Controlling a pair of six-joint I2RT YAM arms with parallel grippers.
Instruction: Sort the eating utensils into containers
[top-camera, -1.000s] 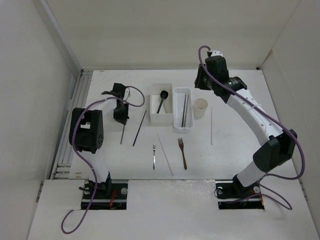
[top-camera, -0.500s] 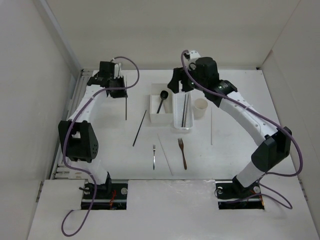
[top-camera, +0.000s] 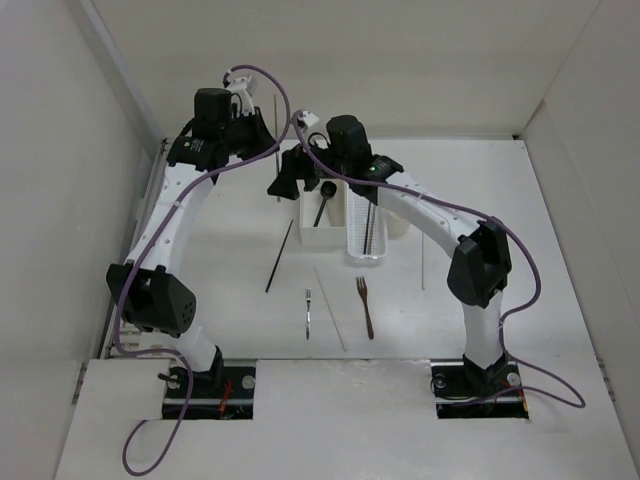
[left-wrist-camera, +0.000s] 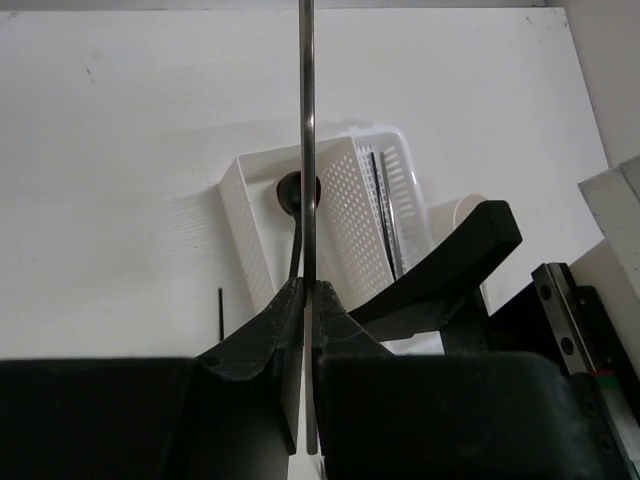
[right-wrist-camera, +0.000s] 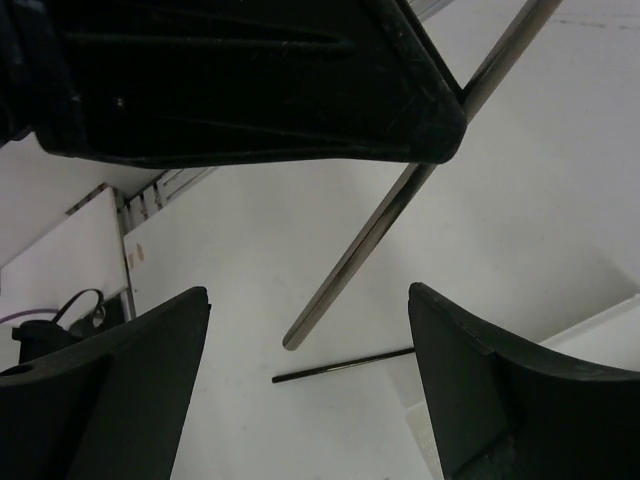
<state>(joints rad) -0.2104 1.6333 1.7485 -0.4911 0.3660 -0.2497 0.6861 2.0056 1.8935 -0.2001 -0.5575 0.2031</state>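
My left gripper (top-camera: 264, 133) is raised at the back and shut on a thin dark chopstick (top-camera: 276, 125), which it holds upright; the left wrist view shows the stick (left-wrist-camera: 308, 150) pinched between the fingers (left-wrist-camera: 270, 325). My right gripper (top-camera: 284, 184) is open and empty just right of it, with the stick's lower end (right-wrist-camera: 385, 225) between its fingers. The white square box (top-camera: 310, 236) holds the black spoon (top-camera: 325, 193). The perforated basket (top-camera: 365, 258) holds dark chopsticks (top-camera: 370, 222). The cream cup (top-camera: 402, 228) is mostly hidden by the right arm.
On the table lie a dark chopstick (top-camera: 279, 257), a small silver fork (top-camera: 309, 312), a dark brown fork (top-camera: 365, 306) and two pale chopsticks (top-camera: 330, 308) (top-camera: 422, 262). White walls enclose the back and sides.
My left arm lifted the chopstick off the table and swung it up toward the back centre. My right arm swept left from the cup across the basket and box to the stick.
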